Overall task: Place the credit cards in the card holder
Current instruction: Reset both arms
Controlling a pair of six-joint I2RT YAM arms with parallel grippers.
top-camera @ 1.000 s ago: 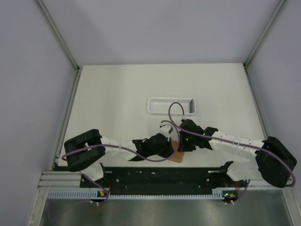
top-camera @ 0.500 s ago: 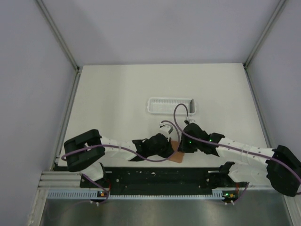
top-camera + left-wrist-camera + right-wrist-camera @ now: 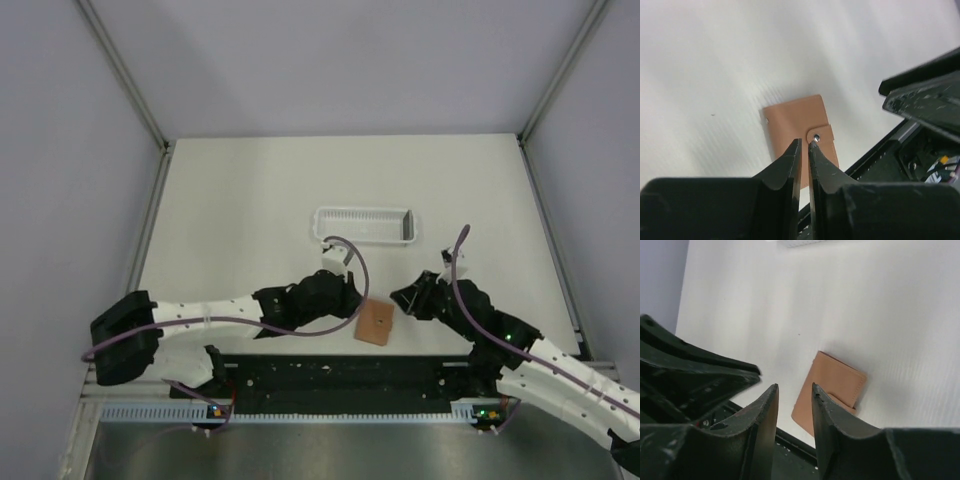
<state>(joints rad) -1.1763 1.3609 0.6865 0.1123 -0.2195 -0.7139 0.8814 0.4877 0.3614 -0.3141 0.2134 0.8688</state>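
White table (image 3: pixel 250 190) under grey walls carries the card holder (image 3: pixel 797 117) near its front edge, flat between the two arms. No cards show anywhere, so I judge they are inside and the task is done or nearly so. It is a tan-brown leather-like fold, closed, its strap (image 3: pixel 824 134) brought over the edge with a small metal stud; the left pincer (image 3: pixel 805 142) is all but pressed together near it, pinching nothing, the right pincer (image 3: pixel 794 386) is spread and empty beside it, and a white tray (image 3: pixel 316 225) sits farther back
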